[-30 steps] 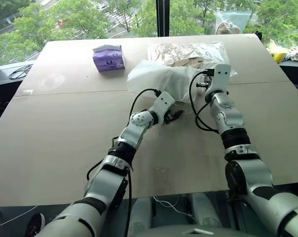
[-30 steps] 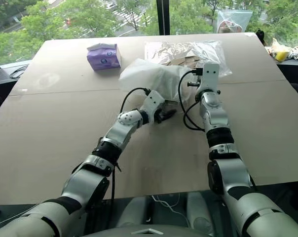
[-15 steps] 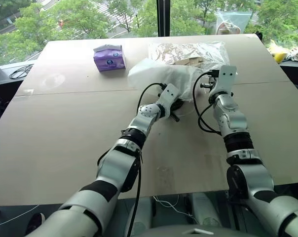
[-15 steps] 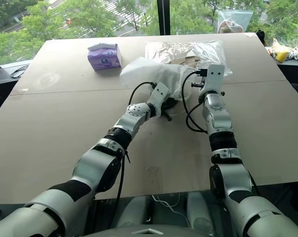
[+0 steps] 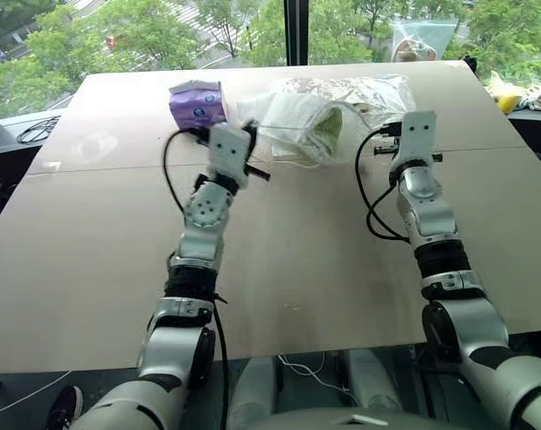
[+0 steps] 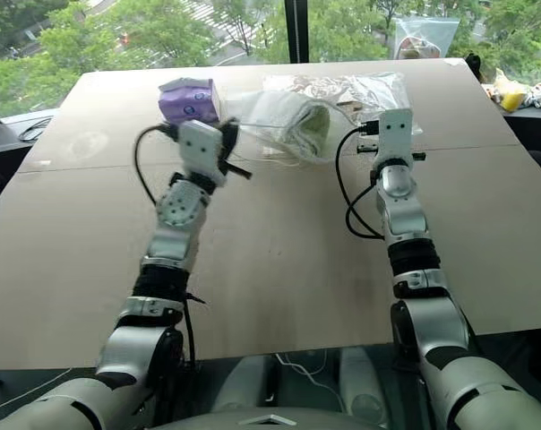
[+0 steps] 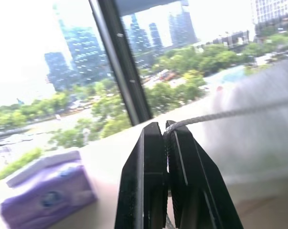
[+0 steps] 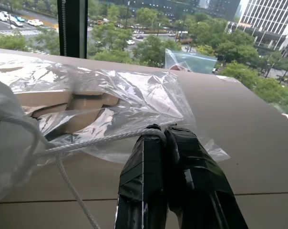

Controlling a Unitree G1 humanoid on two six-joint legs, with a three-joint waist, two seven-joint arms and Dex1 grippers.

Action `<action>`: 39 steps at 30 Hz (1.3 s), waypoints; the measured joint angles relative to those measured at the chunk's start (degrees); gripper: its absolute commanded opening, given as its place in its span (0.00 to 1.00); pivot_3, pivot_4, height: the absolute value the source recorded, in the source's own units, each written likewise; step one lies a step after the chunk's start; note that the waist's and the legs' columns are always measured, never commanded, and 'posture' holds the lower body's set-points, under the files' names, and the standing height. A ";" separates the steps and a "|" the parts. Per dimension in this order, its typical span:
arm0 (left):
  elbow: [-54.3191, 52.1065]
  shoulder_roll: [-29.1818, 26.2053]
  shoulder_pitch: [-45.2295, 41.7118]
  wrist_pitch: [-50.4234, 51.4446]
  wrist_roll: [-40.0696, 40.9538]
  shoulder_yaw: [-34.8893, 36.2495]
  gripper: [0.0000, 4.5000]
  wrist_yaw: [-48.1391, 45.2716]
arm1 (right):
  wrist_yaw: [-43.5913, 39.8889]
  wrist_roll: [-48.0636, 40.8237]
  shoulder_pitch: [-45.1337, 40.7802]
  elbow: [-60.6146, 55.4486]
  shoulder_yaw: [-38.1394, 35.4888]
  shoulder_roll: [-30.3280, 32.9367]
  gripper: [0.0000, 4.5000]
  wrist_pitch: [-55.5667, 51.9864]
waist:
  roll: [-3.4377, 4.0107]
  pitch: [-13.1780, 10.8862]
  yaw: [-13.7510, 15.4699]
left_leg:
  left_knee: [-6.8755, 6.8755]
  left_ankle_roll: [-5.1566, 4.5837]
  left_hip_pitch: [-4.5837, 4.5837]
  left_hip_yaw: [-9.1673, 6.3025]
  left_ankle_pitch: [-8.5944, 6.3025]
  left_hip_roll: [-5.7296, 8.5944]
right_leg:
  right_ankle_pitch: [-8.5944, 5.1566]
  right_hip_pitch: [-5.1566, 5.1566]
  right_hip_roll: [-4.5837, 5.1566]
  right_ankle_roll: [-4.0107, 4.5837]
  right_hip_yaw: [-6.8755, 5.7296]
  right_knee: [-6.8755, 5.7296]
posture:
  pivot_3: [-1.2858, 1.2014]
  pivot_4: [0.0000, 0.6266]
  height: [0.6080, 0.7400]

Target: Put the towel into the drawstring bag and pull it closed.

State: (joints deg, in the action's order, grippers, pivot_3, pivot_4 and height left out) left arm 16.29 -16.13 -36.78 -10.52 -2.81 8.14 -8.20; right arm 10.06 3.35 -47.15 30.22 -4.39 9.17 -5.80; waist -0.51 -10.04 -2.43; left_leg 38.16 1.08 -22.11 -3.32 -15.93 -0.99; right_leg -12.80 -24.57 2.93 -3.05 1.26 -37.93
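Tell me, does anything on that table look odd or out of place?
Nothing looks spilled or broken. The drawstring bag hangs bunched between the two arms, its cords pulled to either side, with the green towel showing through. It crowds the clear plastic bag behind. The purple tissue pack sits undisturbed.

Bag between the two arms

The drawstring bag (image 5: 297, 125) hangs between both arms above the table (image 5: 91, 251) (towel (image 5: 329, 128) inside), tissue pack (image 5: 197, 103) left, plastic bag (image 5: 378, 90) behind.
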 measured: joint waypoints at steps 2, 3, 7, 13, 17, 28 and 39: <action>-3.26 -0.64 1.36 3.08 0.05 4.73 0.02 5.68 | 2.15 0.58 -0.35 0.47 -0.21 -0.14 0.00 1.34 | 0.00 0.00 -0.03 | 0.03 0.00 0.00 0.01 0.00 0.00 | 0.00 0.00 0.00 0.00 0.01 -0.01 | 0.52 0.24 1.00; -3.92 -0.75 2.03 4.25 0.09 6.18 0.02 7.60 | 3.00 0.63 -0.65 0.76 -0.50 -0.15 0.00 1.71 | 0.00 0.00 -0.03 | 0.03 0.00 -0.01 0.01 0.00 0.00 | 0.00 0.00 0.00 0.00 0.01 -0.01 | 0.52 0.24 1.00; -5.07 -1.46 5.82 9.81 0.13 12.00 0.02 15.21 | 6.77 0.58 -2.16 2.48 -2.25 -0.01 0.00 3.47 | 0.00 0.00 0.00 | 0.03 0.00 -0.03 -0.01 0.00 0.00 | 0.00 0.00 0.00 0.00 -0.03 0.01 | 0.52 0.24 1.00; -6.28 0.96 6.35 18.69 4.86 19.75 0.02 26.06 | 12.78 -4.59 -3.96 5.06 -7.97 -1.71 0.00 3.18 | -0.02 0.01 0.10 | 0.06 0.01 -0.07 -0.03 0.00 0.01 | 0.00 0.00 0.04 0.00 -0.07 0.01 | 0.52 0.24 1.00; -5.57 2.27 6.41 22.74 8.41 22.47 0.02 31.01 | 17.51 -11.00 -3.94 7.11 -13.67 -2.98 0.00 0.11 | -0.05 0.02 0.10 | 0.06 0.01 -0.10 -0.06 0.00 0.01 | 0.01 0.00 0.04 0.01 -0.11 0.01 | 0.52 0.24 1.00; -1.12 1.61 5.54 22.61 16.51 21.24 0.15 20.96 | 6.14 -19.83 -3.30 6.99 -15.64 -1.95 0.15 -7.37 | -0.05 0.02 -0.21 | 0.06 0.00 -0.06 -0.01 0.00 0.01 | 0.01 0.02 0.01 0.01 -0.08 0.00 | 0.52 0.24 1.00; -20.11 -22.56 33.45 37.36 30.03 5.03 0.78 -32.36 | -50.41 -21.10 19.71 -18.99 10.03 22.14 0.54 -17.19 | -0.12 -0.07 -1.30 | -0.16 -0.02 -0.26 -0.09 -0.03 -0.01 | -0.03 -0.18 0.01 0.00 -0.08 0.35 | 0.52 0.24 1.00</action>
State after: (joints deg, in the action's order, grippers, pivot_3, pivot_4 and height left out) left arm -3.82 -38.69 -3.33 26.84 27.21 13.17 -40.57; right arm -40.35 -17.75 -27.44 11.23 5.64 31.32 -22.99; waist -0.62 -10.11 -3.73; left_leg 38.00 1.06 -22.36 -3.41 -15.97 -1.00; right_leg -12.84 -24.75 2.93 -3.05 1.18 -37.58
